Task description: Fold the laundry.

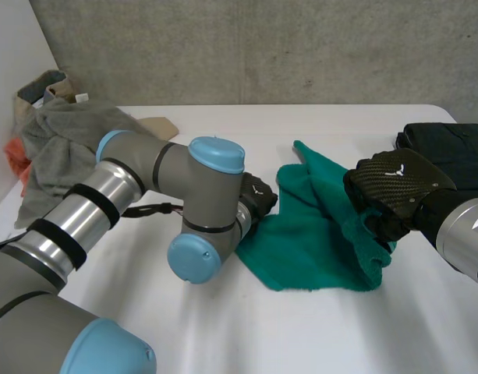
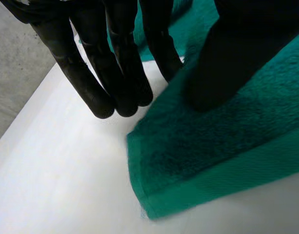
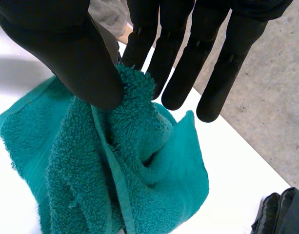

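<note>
A green towel (image 1: 316, 241) lies crumpled on the white table (image 1: 301, 335) between my two hands. My left hand (image 1: 258, 199) is at the towel's left edge. In the left wrist view its thumb (image 2: 222, 58) presses on top of the towel (image 2: 227, 146) near a corner, with straight fingers (image 2: 115, 78) at the edge beside it. My right hand (image 1: 398, 183) is on the towel's right side. In the right wrist view its thumb (image 3: 66, 48) and fingers (image 3: 144, 44) pinch a bunched ridge of the towel (image 3: 115, 170), lifting it off the table.
A heap of grey laundry (image 1: 67, 132) with an orange cloth (image 1: 16, 156) sits at the back left. A beige piece (image 1: 157, 125) lies beside it. Dark folded clothes (image 1: 449, 144) lie at the back right, close to my right arm. A concrete wall runs behind the table.
</note>
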